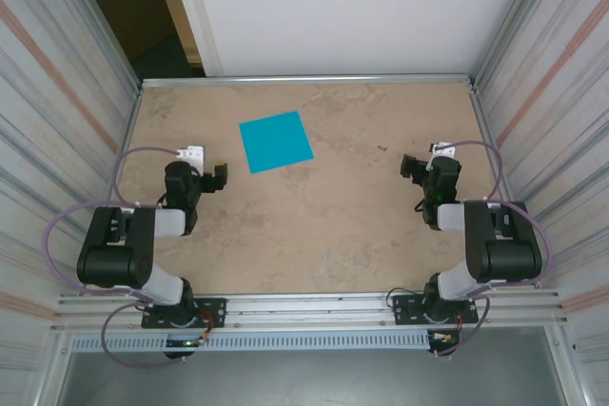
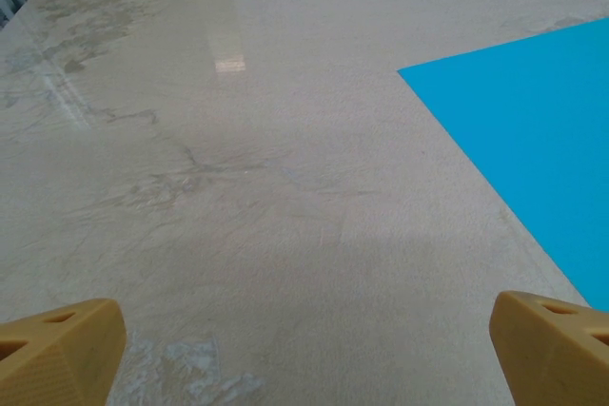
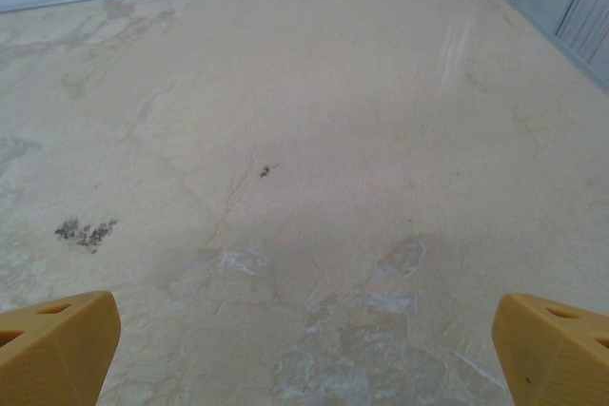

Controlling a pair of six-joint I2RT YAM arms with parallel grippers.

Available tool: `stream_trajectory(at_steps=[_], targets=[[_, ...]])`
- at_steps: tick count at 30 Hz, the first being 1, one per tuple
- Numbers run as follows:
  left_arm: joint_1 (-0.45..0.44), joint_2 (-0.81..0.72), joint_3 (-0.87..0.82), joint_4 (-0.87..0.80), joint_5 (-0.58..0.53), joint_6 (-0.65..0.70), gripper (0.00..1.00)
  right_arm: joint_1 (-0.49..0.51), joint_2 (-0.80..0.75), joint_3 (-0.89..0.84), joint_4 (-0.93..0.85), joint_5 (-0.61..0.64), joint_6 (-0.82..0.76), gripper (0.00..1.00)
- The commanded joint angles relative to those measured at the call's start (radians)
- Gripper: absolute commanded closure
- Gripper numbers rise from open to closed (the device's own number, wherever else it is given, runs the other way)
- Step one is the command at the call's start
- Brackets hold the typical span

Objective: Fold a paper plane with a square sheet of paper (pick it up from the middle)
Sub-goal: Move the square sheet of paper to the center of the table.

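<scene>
Paper sheet (image 1: 276, 141) flat on bench (image 1: 362, 225), at 2 o'clock from left tool (image 2: 304, 354), the nearer arm; right tool (image 3: 304, 349) well apart; both tools fully open, empty

One paper sheet (image 1: 276, 141), two end effectors (image 1: 205, 170) (image 1: 423, 161)

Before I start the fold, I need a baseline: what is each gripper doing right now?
Left gripper: open, holding nothing; the square sheet of paper lies flat nearby.
Right gripper: open, holding nothing.
</scene>
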Motion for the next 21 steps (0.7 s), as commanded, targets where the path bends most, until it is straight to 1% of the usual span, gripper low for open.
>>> stream_trajectory(at_steps=[1,3,5,7,8,10,12,13,15,18,21], targets=[[-0.031,-0.115,0.002,-0.060,-0.112,0.021,0.01,0.020,-0.130,0.012,-0.105,0.068,-0.035,0.01],[-0.033,-0.193,0.037,-0.192,-0.124,-0.006,0.01,0.029,-0.196,0.024,-0.160,0.099,-0.023,0.01],[-0.033,-0.260,0.071,-0.307,-0.134,-0.052,0.01,0.028,-0.258,0.057,-0.246,0.104,0.031,0.01],[-0.033,-0.326,0.120,-0.431,-0.123,-0.119,0.01,0.032,-0.300,0.127,-0.396,0.089,0.085,0.01],[-0.033,-0.349,0.143,-0.485,-0.117,-0.165,0.01,0.036,-0.311,0.163,-0.468,0.070,0.117,0.01],[-0.033,-0.388,0.203,-0.621,-0.067,-0.263,0.01,0.040,-0.308,0.259,-0.633,-0.023,0.185,0.01],[-0.033,-0.408,0.244,-0.709,-0.014,-0.356,0.01,0.060,-0.275,0.332,-0.741,-0.084,0.247,0.01],[-0.033,-0.412,0.255,-0.733,0.004,-0.402,0.01,0.081,-0.255,0.362,-0.767,-0.106,0.272,0.01],[-0.033,-0.412,0.259,-0.751,0.024,-0.492,0.01,0.133,-0.197,0.428,-0.829,-0.106,0.347,0.01],[-0.033,-0.411,0.257,-0.753,0.088,-0.558,0.01,0.214,-0.065,0.573,-0.932,-0.190,0.408,0.01],[-0.033,-0.402,0.248,-0.729,0.159,-0.576,0.01,0.315,0.085,0.712,-0.986,-0.279,0.436,0.01]])
